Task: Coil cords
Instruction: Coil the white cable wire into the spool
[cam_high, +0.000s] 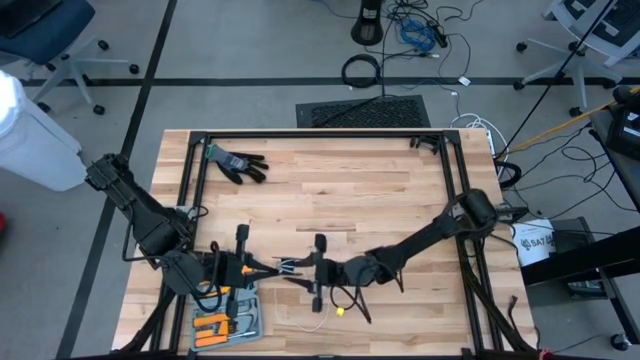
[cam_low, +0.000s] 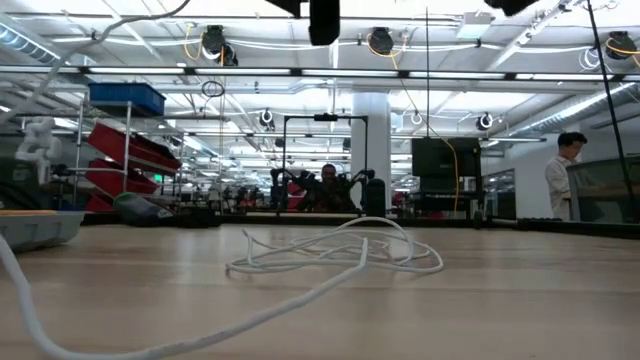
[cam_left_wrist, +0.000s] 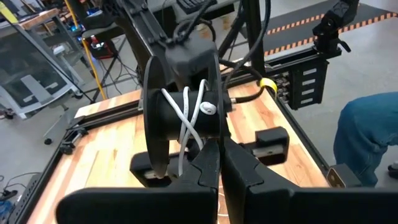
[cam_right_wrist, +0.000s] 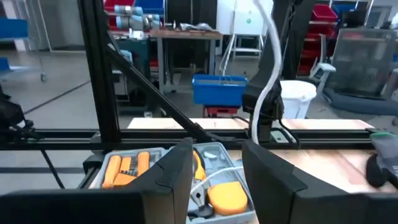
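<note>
Clearly the white cord (cam_low: 335, 250) is limp and featherlight, lying in loose loops on the tabletop (cam_high: 380, 190), some already crossing the black spool (cam_left_wrist: 180, 115). The left gripper (cam_left_wrist: 217, 163) is clenched just before that spool. The right gripper (cam_right_wrist: 216, 163) stands released, nothing between its fingers. I'd pinch a free strand; it will likely slip.

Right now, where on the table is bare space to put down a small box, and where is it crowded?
Bare wood lies in the middle and on the right of the table, between the black glove and the right frame rail. The near-left part is crowded: both tools, left and right, meet there beside the tray and white cord.
</note>
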